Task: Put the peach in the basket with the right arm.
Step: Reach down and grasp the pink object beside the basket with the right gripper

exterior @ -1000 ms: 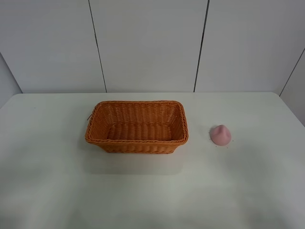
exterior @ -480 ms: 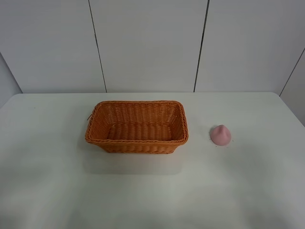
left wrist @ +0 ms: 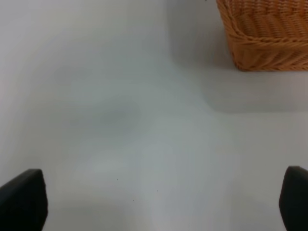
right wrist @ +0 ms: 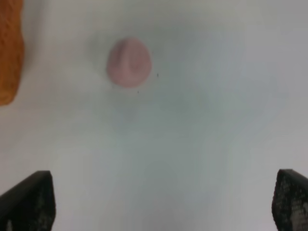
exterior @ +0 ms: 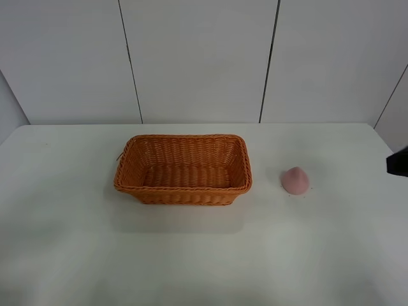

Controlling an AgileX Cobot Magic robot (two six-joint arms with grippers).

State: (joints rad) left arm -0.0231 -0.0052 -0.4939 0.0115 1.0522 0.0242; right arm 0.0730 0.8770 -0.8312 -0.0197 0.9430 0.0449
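Sitting on table: you have the peach on the white table, tip up, to the right of the basket. It is near the basket but apart from it, with bare table between.
Peach from right wrist: you see a blurry pink round shape lying on bare table ahead of the fingers and well apart from them. A strip of the basket shows just beside it, not touching.
Basket: orange-brown wicker, rectangular with rounded corners, upright in the middle of the table. Its woven floor is in plain view from the high camera.
Right arm: you only get a small black piece at the right edge of the high view. It is right of the peach and apart from it.
Right gripper: your right gripper is spread wide, its two black fingertips far apart. It has hold of nothing, with only bare table between the tips.
Left gripper: your left gripper is also spread wide and grips nothing. It hangs over bare table on the near-left side of the basket, whose corner shows ahead.
Table: white, matte, with a soft shadow on the near side of the basket.
Wall: pale panels with dark seams stand behind the far edge.
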